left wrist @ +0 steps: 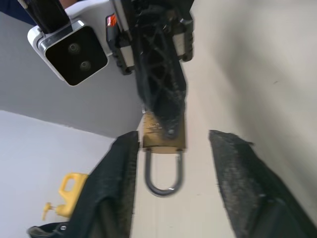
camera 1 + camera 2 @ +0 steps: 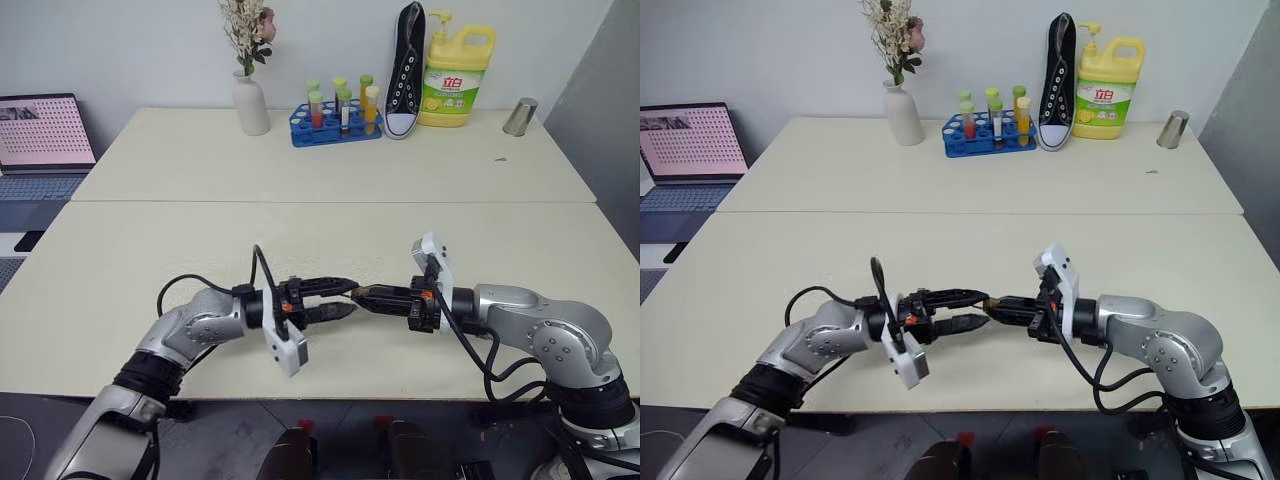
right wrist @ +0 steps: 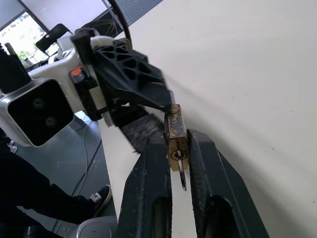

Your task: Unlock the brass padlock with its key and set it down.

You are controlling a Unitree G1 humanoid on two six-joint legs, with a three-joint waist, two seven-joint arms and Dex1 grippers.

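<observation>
Your right gripper (image 3: 179, 148) pinches the padlock (image 1: 163, 134), key (image 3: 182, 178) inserted; left gripper (image 1: 171, 163) wide around its shackle (image 1: 162, 176).

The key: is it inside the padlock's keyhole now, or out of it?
Inside. In the right wrist view the key projects from the keyhole of the brass padlock, which the right gripper clamps.

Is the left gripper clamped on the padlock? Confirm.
No. In the left wrist view the left gripper's fingers stand apart around the brass padlock, which the right gripper holds.
</observation>
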